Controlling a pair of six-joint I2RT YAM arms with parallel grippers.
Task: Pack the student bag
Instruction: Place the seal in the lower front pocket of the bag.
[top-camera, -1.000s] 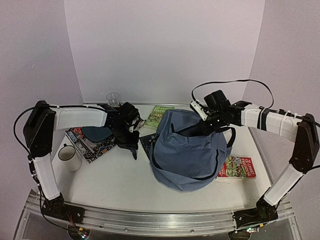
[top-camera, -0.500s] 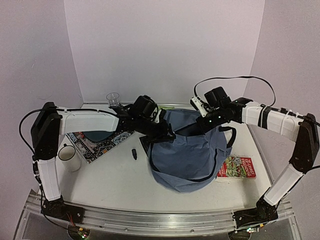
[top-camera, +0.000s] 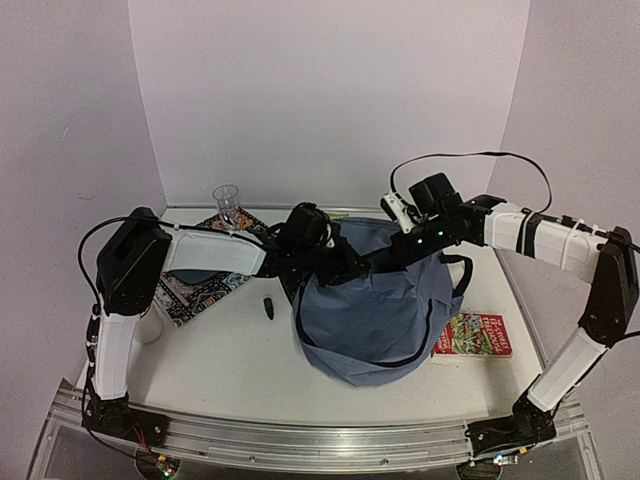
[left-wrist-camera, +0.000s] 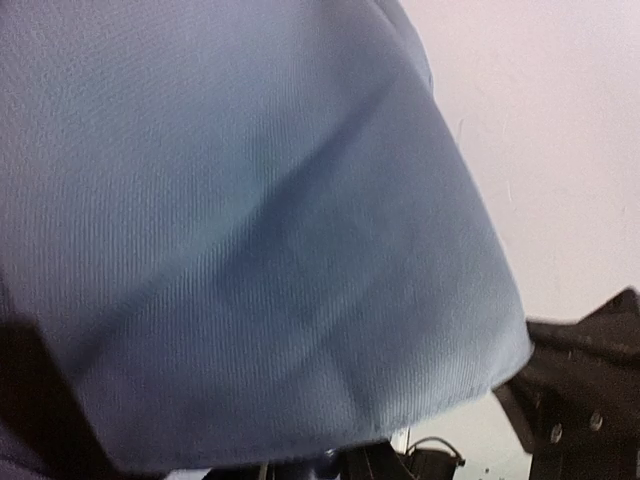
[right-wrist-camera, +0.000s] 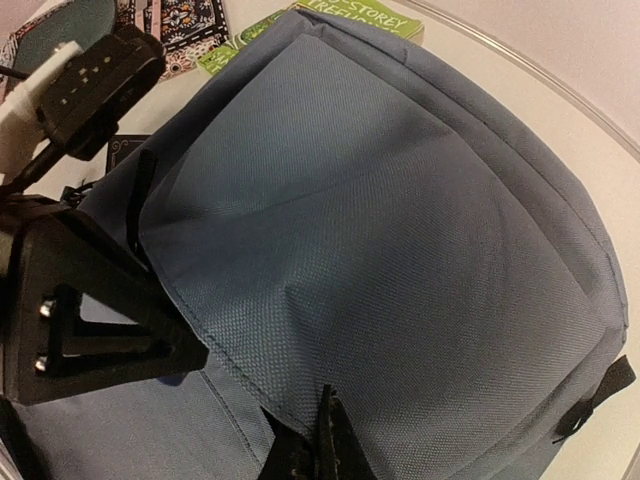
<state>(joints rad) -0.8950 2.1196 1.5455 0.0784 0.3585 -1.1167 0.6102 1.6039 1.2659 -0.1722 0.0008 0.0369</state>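
The bag sits mid-surface. The right hand is pinched tight on its top flap, holding the mouth up. The left hand is at that mouth, but fabric hides its grip and I cannot tell its state. This looks like the loading step; next it should push deeper, then let go.

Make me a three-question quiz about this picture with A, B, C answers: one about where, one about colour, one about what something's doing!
1. Where is the red book? A. on the table beside the student bag; B. on top of the bag; C. on the floor.
2. What colour is the bag? A. yellow; B. grey-blue; C. pink.
3. The right gripper is: A. wide open; B. holding the book; C. pinched shut on the bag.
Answers: A, it lies by the bag; B, the cloth shows it; C, its jaws meet on cloth.
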